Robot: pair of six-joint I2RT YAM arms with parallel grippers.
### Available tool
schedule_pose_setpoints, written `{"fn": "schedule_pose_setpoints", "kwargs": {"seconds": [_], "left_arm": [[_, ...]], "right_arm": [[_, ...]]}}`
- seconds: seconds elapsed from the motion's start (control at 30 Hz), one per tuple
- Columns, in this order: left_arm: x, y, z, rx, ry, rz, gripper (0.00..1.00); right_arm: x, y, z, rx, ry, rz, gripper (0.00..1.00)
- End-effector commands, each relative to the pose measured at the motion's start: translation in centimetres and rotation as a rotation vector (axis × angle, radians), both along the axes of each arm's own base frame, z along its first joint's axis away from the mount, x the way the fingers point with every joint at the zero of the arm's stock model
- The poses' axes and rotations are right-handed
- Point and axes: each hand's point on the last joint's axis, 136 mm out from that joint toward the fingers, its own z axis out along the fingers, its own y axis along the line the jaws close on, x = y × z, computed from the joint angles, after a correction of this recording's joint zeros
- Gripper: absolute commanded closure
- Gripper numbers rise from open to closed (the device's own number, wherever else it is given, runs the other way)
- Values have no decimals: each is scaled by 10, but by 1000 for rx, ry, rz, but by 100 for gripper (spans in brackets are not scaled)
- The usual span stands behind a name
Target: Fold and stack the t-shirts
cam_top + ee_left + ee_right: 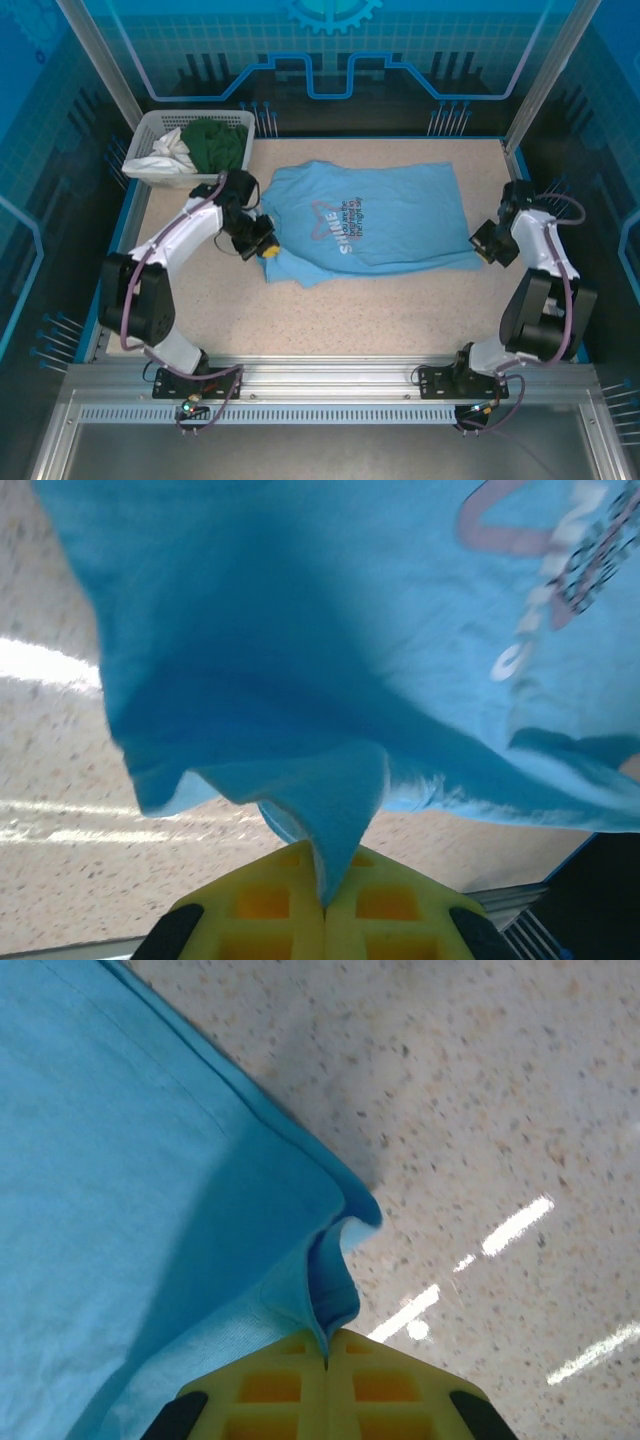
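With my left gripper [325, 908] pinching the shirt [385, 215] at its left edge and my right gripper [327, 1358] pinching its right hem, I judge that I must lift both together, level and slowly, so the shirt, lying flat in the middle of the table [400, 310] to the right of the basket [148, 128], folds without slipping out.

The light blue t-shirt [390, 215] lies spread, print up.
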Motion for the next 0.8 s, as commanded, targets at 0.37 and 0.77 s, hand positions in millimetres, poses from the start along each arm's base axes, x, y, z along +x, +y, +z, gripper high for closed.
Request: {"fn": "schedule_pose_setpoints", "kwargs": {"seconds": [0.37,0.77], "left_arm": [[97,29,-7,-7,53,66,92],[122,50,30,126,-110,76,10]], "right_arm": [[63,-13,-35,-19,181,29,100],[79,0,-1,59,47,38,44]]}}
